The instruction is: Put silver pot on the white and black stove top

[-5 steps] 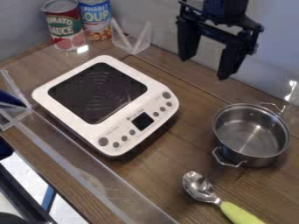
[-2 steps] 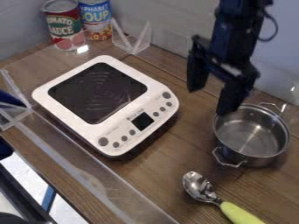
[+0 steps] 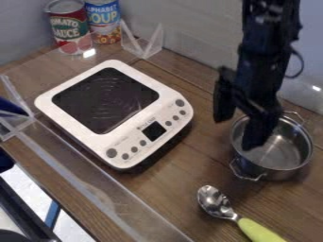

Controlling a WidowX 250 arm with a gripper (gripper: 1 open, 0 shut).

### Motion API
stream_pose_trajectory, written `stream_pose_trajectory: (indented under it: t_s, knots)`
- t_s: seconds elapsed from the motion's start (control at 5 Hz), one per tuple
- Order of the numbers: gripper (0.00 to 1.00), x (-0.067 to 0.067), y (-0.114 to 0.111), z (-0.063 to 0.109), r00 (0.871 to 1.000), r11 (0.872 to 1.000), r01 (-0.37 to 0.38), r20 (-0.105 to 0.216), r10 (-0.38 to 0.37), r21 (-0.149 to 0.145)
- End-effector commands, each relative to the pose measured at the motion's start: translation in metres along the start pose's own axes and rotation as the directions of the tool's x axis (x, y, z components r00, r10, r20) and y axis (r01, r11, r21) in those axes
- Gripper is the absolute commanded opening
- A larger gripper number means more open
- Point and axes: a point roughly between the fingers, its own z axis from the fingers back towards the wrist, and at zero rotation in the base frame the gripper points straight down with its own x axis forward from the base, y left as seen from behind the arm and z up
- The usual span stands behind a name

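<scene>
You had your gripper (image 3: 245,130) spread fully open with nothing in its hold, pointing down at the silver pot (image 3: 271,156), 1 finger reaching in over the pot's opening and the other just outside the far-left side, though you could not tell whether either touched it. Your pot sat on the worktop (image 3: 171,189) with its 2 handles showing, to the right of the white and black stove (image 3: 115,112) and well apart from it. Just below the pot, you had 1 spoon (image 3: 237,214) with a yellow-green handle.
</scene>
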Motion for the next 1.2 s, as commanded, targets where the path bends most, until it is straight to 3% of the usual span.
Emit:
stream_pose_trajectory:
  t_s: [0.0,0.2,0.6,0.8,1.0]
  knots:
    - [0.0,0.005,0.0,-0.003,0.999,1.0,0.016,0.033,-0.016,-0.005]
    - [0.0,0.006,0.001,-0.004,0.999,1.0,0.028,0.034,-0.028,-0.005]
    - [0.0,0.019,0.022,0.03,1.0,1.0,0.009,0.007,-0.009,0.004]
    - [0.0,0.028,0.04,0.053,1.0,1.0,0.01,-0.015,-0.01,0.025]
    - [0.0,0.025,0.043,0.058,1.0,1.0,0.014,0.003,-0.014,0.026]
